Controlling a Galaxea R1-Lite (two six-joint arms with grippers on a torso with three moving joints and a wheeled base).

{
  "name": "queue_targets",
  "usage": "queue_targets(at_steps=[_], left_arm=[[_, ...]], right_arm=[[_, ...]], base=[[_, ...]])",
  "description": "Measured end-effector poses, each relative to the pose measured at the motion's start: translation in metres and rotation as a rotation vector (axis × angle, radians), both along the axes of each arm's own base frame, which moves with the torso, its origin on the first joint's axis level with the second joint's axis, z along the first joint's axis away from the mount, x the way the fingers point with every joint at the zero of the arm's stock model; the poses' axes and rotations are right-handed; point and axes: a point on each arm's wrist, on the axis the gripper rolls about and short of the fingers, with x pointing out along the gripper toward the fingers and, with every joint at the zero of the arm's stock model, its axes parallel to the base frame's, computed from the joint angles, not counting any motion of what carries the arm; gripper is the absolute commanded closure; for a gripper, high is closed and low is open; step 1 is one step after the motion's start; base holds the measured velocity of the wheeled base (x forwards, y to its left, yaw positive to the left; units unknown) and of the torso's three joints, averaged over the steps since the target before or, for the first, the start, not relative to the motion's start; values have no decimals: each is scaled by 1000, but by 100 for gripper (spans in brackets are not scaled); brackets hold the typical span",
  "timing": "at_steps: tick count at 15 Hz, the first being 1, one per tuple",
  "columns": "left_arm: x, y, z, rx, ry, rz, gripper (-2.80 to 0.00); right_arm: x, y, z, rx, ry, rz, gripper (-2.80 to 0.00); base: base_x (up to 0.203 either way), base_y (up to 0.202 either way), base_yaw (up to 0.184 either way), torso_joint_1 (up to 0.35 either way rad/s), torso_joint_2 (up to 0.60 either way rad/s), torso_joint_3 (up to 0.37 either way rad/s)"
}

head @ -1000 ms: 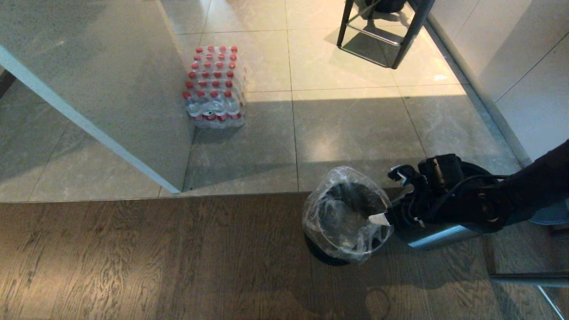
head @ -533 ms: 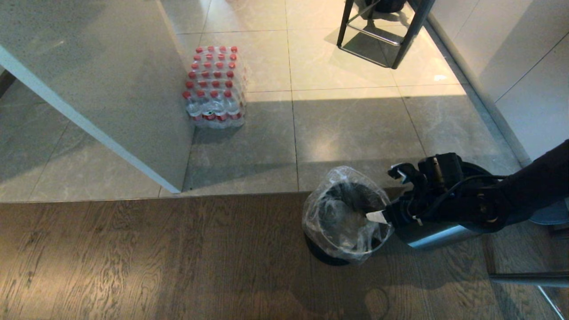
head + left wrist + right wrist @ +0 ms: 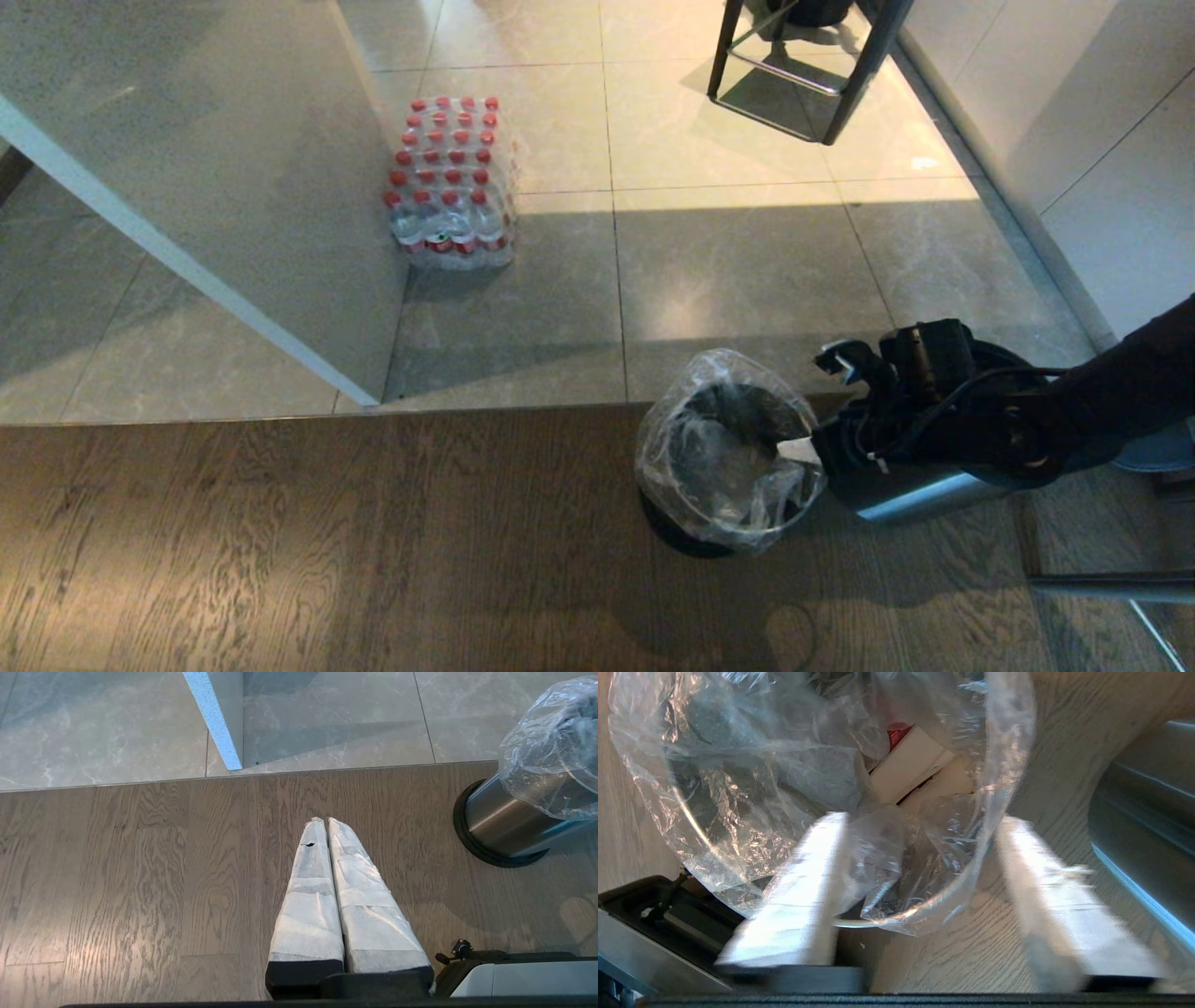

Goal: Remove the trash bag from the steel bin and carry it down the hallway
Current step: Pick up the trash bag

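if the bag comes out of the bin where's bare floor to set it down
Open wood floor lies to the robot's left of the steel bin, up to the tile edge. Bare tiles lie between the bottle pack and the stool legs. It is crowded on the bin's right, where the right claw straddles the trash bag rim beside a second steel cylinder.

No text, label, brand or number could be read on anything in view. The pack of bottles (image 3: 450, 182) showed only red caps and a small red patch on the wrap, too small to make out. Inside the trash bag (image 3: 822, 788) a pale box (image 3: 908, 767) carried a red mark, but no letters could be told on it. The steel bin (image 3: 507, 821) bore no legible marking.
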Motion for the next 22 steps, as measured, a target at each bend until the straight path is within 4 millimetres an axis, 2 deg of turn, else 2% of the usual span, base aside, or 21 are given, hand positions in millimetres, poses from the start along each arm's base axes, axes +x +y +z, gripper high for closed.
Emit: queue_targets(at_steps=[11, 19, 22], left_arm=[[0, 0, 0, 0, 1, 0, 0], [0, 0, 0, 1, 1, 0, 0], [0, 0, 0, 0, 1, 0, 0]], right_arm=[[-4, 7, 9, 18, 1, 1, 0], [-18, 54, 12, 91, 43, 69, 0], [-17, 66, 12, 97, 44, 96, 0]], base=[[0, 0, 0, 0, 0, 0], [0, 0, 0, 0, 0, 0], [0, 0, 0, 0, 0, 0]])
